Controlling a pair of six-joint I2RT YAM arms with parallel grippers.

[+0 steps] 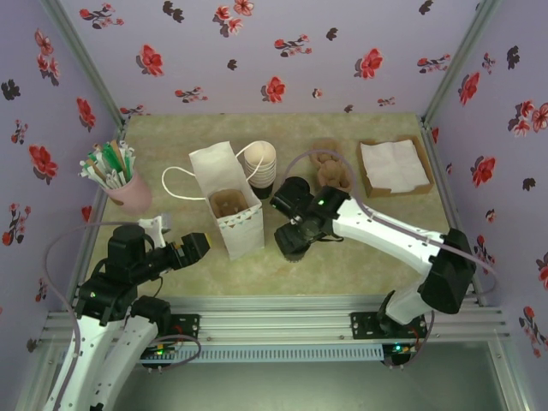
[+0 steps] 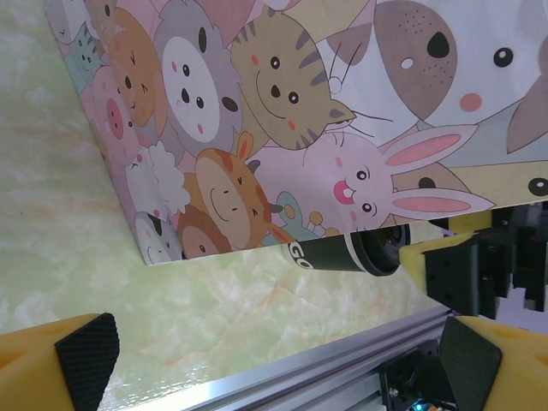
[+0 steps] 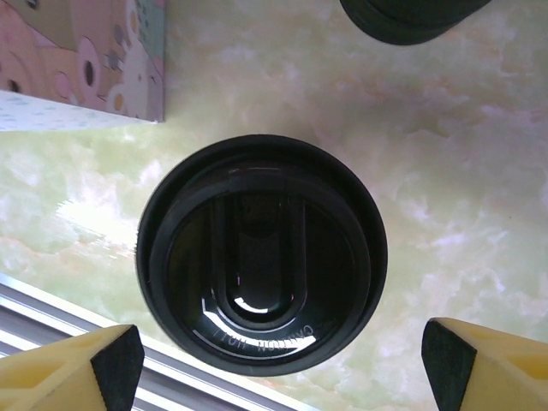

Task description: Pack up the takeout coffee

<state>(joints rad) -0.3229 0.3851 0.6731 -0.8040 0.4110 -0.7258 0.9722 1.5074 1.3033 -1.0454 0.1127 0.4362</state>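
The takeout coffee point(image 3: 261, 265) stands upright on the marbled table, its round black lid facing straight up in the right wrist view. My right gripper point(image 3: 278, 364) hangs over it, open, one yellow finger on each side of the lid with a gap on both. From the left wrist view the same dark cup point(image 2: 351, 253) shows side-on behind the bag's corner. In the top view my right gripper point(image 1: 292, 236) covers most of the cup. My left gripper point(image 1: 193, 247) is open with nothing in it, high above the table just left of the paper bag point(image 1: 224, 184).
The open bag, printed with cartoon animals point(image 2: 300, 128), holds a brown carrier. Behind it is a stack of cream cups point(image 1: 259, 163). A black lid stack point(image 3: 411, 17) sits just past the coffee. A pink cup of sticks point(image 1: 120, 184) stands far left, a napkin box point(image 1: 394, 167) back right.
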